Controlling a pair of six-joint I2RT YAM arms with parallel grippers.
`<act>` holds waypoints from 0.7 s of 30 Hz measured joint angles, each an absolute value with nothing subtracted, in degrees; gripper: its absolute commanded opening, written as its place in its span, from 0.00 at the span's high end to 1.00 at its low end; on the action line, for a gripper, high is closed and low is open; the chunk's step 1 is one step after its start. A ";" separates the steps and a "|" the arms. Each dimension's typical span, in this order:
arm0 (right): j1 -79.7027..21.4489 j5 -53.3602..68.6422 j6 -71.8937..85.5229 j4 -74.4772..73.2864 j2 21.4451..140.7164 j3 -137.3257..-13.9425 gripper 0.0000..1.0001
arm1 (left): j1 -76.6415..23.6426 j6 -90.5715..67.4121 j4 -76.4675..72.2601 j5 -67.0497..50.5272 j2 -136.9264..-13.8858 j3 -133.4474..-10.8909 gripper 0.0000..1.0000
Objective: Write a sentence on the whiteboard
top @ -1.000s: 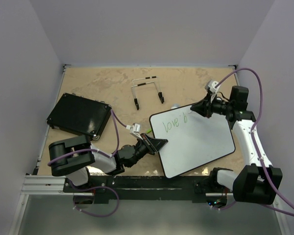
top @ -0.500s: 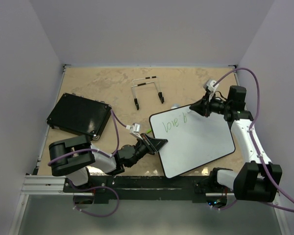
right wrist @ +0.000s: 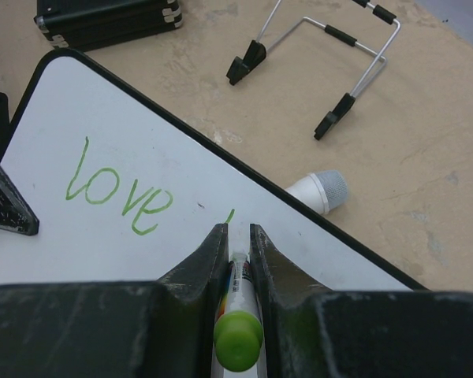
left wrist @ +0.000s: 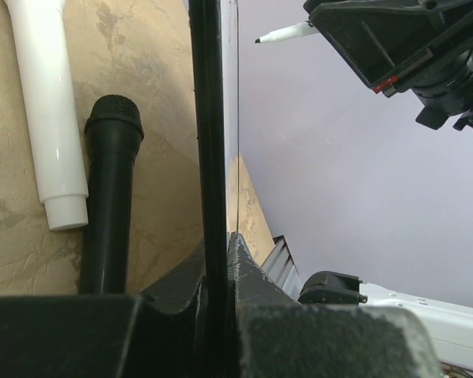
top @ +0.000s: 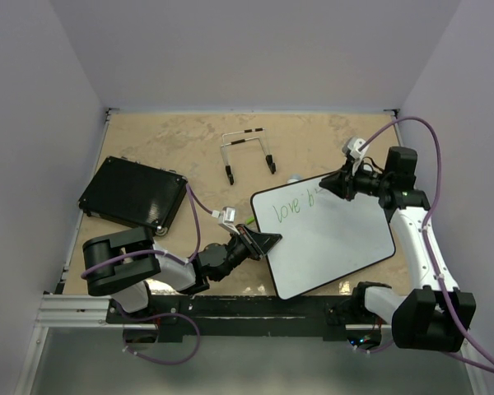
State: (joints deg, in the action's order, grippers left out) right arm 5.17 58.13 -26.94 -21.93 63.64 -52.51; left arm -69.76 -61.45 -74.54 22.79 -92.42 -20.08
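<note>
The whiteboard [top: 329, 239] lies tilted at the centre right of the table. It also shows in the right wrist view [right wrist: 102, 236]. The sentence [top: 286, 207] reads "love" in green, with a fresh stroke after it [right wrist: 229, 214]. My right gripper [top: 333, 185] is shut on a green-capped marker [right wrist: 238, 315] with its tip down at the board's far edge. My left gripper [top: 267, 242] is shut on the board's black frame [left wrist: 205, 157] at its left edge.
A black hard case [top: 133, 193] lies at the left. A wire stand [top: 247, 152] sits at the back centre. A white microphone [right wrist: 319, 191] pokes out from under the board's far edge. A black microphone [left wrist: 110, 197] and the white microphone's handle lie under the board.
My right gripper has shifted slightly along the board's far edge and a new green stroke after "love" has grown. The left arm and board have not moved.
</note>
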 measured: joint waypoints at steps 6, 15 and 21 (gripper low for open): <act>5.15 58.04 -27.68 -23.31 66.08 -52.51 1.00 | -69.76 -61.45 -74.59 22.76 -92.49 -20.08 1.00; 5.15 58.06 -28.23 -23.64 67.51 -52.51 1.00 | -69.76 -61.56 -74.52 22.79 -92.49 -20.08 1.00; 5.15 58.06 -31.73 -27.97 67.64 -53.58 1.00 | -69.76 -61.54 -74.54 22.79 -92.49 -20.08 1.00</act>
State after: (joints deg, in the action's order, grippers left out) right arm 5.15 58.06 -31.73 -27.97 67.64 -53.58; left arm -69.76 -61.54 -74.54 22.79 -92.49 -20.08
